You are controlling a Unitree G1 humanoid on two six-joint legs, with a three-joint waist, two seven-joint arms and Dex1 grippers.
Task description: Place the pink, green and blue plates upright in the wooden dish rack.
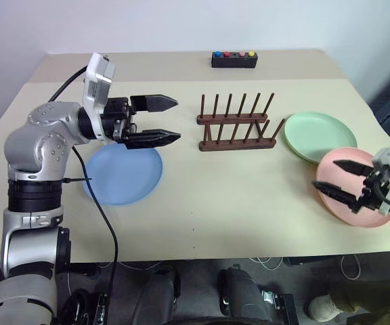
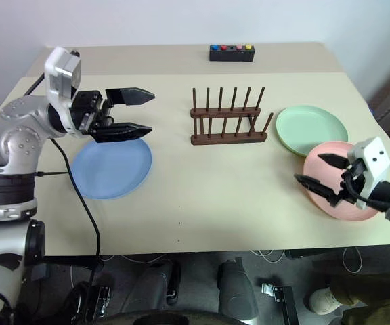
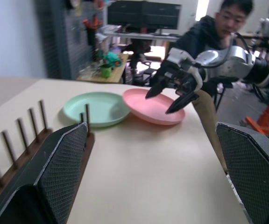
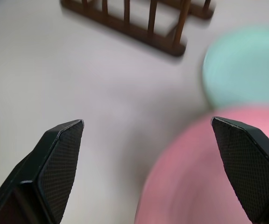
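Nearest the head camera, bare cream table (image 1: 249, 217) runs along the front edge with open room between the two arms. On the right, the pink plate (image 1: 354, 183) lies flat close to the front right corner, its rim overlapping the green plate (image 1: 317, 135) just behind it. The right gripper (image 1: 340, 181) hovers over the pink plate's inner side with its fingers spread wide and nothing between them. On the left, the blue plate (image 1: 124, 175) lies flat, well apart from the other two. The left gripper (image 1: 164, 120) hangs above the blue plate's far edge, pointing level toward the rack, its fingers parted and empty.

At mid-table stands the wooden dish rack (image 1: 235, 125), between the blue plate and the green one; its slots between the upright pegs hold no plate. Clear tabletop lies all around it. A small black box (image 1: 235, 59) with coloured buttons sits near the far edge. In the left wrist view, a person (image 3: 209, 32) sits beyond the table's right side
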